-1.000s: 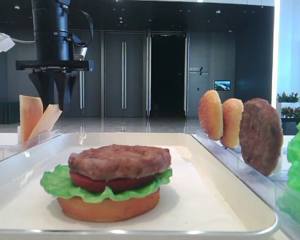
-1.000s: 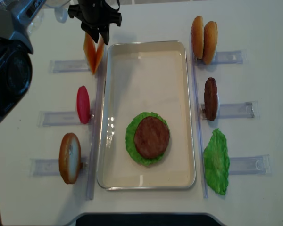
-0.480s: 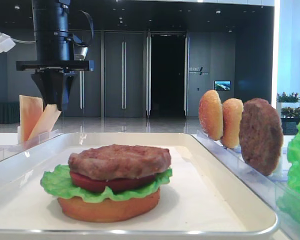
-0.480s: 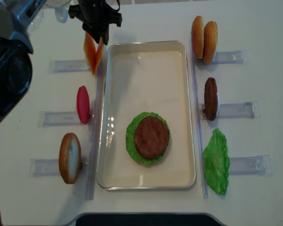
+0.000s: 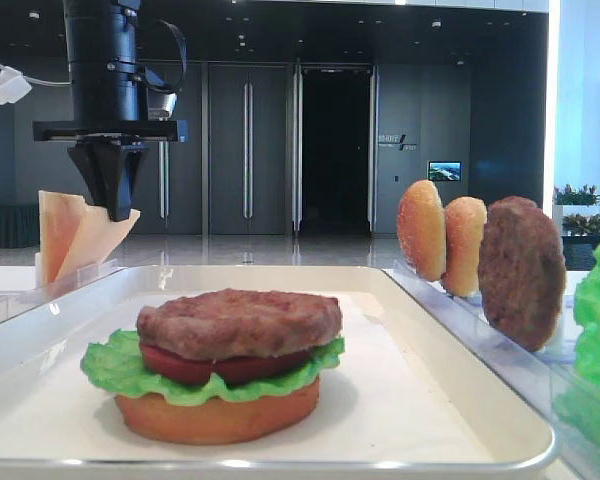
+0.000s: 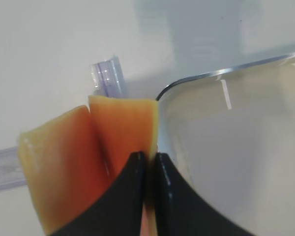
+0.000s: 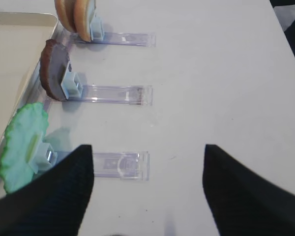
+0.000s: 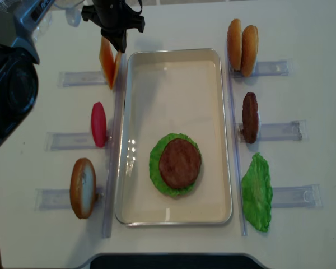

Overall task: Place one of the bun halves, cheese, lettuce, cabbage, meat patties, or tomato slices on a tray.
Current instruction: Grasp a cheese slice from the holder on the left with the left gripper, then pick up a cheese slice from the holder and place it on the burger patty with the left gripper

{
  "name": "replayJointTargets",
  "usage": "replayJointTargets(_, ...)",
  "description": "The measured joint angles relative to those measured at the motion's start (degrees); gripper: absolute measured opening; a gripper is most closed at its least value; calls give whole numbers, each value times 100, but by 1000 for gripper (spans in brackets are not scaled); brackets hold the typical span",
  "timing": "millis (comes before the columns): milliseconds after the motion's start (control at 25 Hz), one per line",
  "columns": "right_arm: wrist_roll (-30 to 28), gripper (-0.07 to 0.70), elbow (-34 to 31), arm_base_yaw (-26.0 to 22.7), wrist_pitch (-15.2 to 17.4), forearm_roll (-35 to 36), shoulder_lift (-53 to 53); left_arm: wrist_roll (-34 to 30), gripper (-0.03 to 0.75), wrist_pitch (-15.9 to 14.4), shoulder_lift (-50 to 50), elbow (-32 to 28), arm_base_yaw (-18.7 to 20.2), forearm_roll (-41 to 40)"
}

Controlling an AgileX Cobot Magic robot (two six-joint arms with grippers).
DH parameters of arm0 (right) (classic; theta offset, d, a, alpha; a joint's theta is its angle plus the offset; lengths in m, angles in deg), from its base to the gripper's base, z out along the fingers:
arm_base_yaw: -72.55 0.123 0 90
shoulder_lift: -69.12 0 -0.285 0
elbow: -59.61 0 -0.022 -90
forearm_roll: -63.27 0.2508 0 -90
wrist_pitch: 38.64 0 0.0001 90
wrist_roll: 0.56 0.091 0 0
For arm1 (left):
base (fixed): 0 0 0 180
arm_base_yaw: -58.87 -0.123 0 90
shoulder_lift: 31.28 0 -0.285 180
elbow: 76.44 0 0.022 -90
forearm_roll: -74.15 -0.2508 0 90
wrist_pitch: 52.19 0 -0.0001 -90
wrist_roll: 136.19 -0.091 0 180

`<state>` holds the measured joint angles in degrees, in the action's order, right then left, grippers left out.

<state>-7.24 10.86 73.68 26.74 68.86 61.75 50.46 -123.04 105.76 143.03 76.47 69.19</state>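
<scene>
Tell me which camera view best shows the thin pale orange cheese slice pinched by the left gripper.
The left wrist view: the pale orange cheese slice shows large at the lower left, with the left gripper shut on its edge. The high exterior view shows it side-on under the gripper. The overhead view shows only a thin orange sliver. The right wrist view misses it.

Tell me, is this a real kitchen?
Probably not: it looks like a robot demo table in a big lobby. Burger parts such as buns stand in clear racks around a tray, with tall dark doors behind.

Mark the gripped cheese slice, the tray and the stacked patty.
cheese [image 6: 125,125], left wrist view, face above the gripper.
tray [image 8: 173,52], overhead view, far rim.
patty [image 8: 180,163], overhead view, top centre.
</scene>
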Motion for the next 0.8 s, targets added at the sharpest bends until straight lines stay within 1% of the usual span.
replayJointTargets(440,0,482,0,0,0,0,0,0,29,-5,-120,-5,7,-38)
replayJointTargets(800,0,482,0,0,0,0,0,0,27,-5,-671,-5,7,30)
